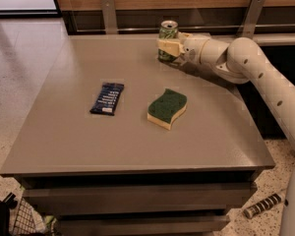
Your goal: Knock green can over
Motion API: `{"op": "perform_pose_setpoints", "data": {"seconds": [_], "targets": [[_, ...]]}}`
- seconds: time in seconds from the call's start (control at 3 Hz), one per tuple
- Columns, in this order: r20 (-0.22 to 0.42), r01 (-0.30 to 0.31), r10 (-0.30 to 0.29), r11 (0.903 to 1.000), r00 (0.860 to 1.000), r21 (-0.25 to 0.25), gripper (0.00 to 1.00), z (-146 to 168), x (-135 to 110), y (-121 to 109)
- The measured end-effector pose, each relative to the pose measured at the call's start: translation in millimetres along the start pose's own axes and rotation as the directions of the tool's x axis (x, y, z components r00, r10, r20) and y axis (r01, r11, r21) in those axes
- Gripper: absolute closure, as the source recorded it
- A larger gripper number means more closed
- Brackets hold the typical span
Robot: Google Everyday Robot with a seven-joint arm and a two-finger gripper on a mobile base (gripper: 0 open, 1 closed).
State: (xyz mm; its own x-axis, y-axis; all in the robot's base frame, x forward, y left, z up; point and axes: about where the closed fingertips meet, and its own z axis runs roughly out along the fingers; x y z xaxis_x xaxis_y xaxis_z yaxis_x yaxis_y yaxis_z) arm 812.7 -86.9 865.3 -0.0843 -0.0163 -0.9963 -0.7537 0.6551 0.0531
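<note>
The green can (168, 29) stands upright near the back edge of the grey table (78, 132), right of the middle. It is pale green with dark lettering and a silver top. My gripper (168, 48) reaches in from the right on a cream arm (246, 63). It sits right at the can's middle and covers it from this view. The can's top part shows above the gripper and its bottom below.
A green-topped yellow sponge (167, 108) lies mid-table, in front of the can. A dark blue snack bar (107, 98) lies to its left. A wood wall with two metal brackets (108, 14) runs just behind the table. A wire basket (19, 220) sits on the floor at bottom left.
</note>
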Motion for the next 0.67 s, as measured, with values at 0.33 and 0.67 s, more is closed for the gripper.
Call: {"op": "perform_pose_setpoints", "data": {"seconds": [0.33,0.67], "targets": [[0.005,-0.015,0.015,0.9999,1.000,-0.002,0.96,1.7,4.1,2.9],[0.005,-0.015,0.015,0.9999,1.000,-0.002,1.00,1.6,2.2,3.0]]}}
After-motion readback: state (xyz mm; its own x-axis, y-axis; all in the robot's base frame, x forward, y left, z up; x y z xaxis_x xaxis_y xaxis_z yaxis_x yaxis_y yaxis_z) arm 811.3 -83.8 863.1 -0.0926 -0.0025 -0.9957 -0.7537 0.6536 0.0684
